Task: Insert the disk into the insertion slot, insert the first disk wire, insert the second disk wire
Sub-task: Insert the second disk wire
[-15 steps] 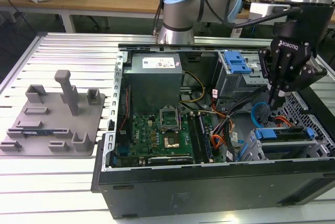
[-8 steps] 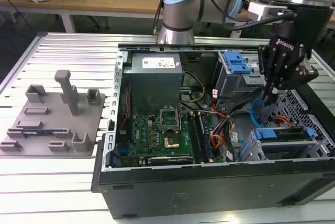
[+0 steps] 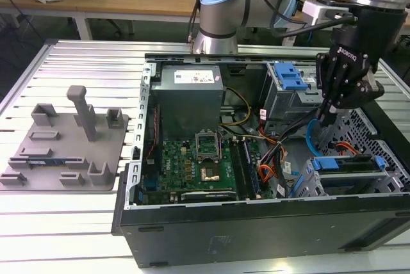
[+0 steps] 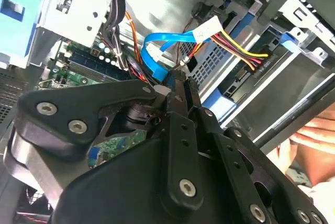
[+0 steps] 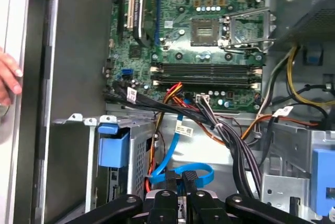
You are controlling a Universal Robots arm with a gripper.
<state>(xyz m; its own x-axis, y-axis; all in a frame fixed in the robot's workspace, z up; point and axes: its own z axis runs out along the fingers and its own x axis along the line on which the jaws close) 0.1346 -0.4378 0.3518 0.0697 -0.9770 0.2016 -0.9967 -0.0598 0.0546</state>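
Disk [image 3: 349,164] with its blue carrier sits in the low grey drive cage [image 3: 391,181] at the near right of the exterior view, inside the open computer case [image 3: 256,229]. Your claw [image 3: 325,119] hangs just above and behind that cage, close to the blue flat cable [image 3: 310,136]. In the second wrist view the claw [image 4: 180,75] has its fingers together, and they look pinched on the blue flat cable [image 4: 157,56] (the contact itself is partly hidden, so take that as likely). A white label [image 4: 207,29], with yellow, red and orange wires behind it, lies just beyond the tips. In the first wrist view you see the green motherboard [image 5: 209,30] and a person's hand [image 5: 8,77] on the case wall.
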